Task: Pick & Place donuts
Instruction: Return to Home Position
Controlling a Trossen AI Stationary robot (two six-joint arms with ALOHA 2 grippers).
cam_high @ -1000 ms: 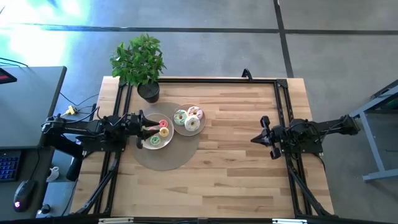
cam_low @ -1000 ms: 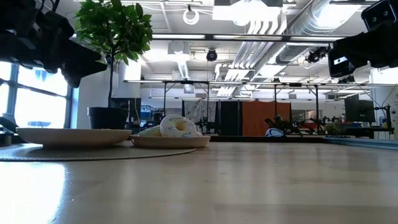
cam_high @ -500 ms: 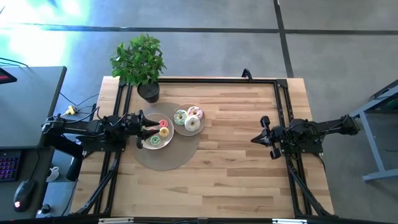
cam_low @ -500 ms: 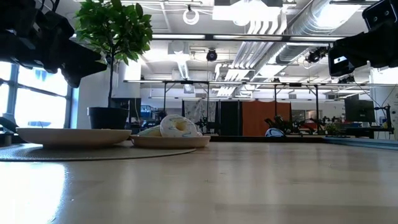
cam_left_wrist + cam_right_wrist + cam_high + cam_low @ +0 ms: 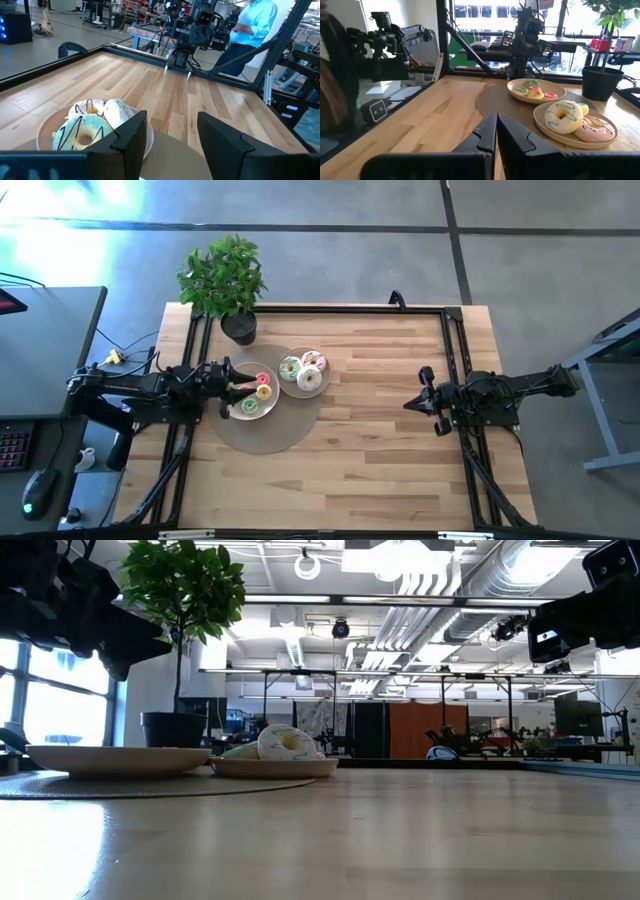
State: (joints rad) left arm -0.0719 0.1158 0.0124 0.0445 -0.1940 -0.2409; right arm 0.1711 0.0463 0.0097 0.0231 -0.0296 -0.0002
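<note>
Two round beige plates sit side by side on a round mat (image 5: 268, 428). The plate (image 5: 236, 394) nearer the left arm holds mini donuts (image 5: 263, 391) in pink, yellow and green. The other plate (image 5: 303, 391) holds three larger iced donuts (image 5: 303, 371); the left wrist view shows them as donuts (image 5: 82, 135) just ahead of my fingers. My left gripper (image 5: 227, 388) is open and hovers at the left rim of the mini-donut plate, holding nothing (image 5: 172, 135). My right gripper (image 5: 408, 404) is shut and waits over the table's right half (image 5: 495, 134).
A potted plant (image 5: 224, 280) stands at the far left corner, behind the plates. A dark metal frame (image 5: 330, 308) runs along the far edge and both sides. Bare wood (image 5: 370, 450) stretches between the plates and the right arm. A person (image 5: 250, 25) stands beyond the table.
</note>
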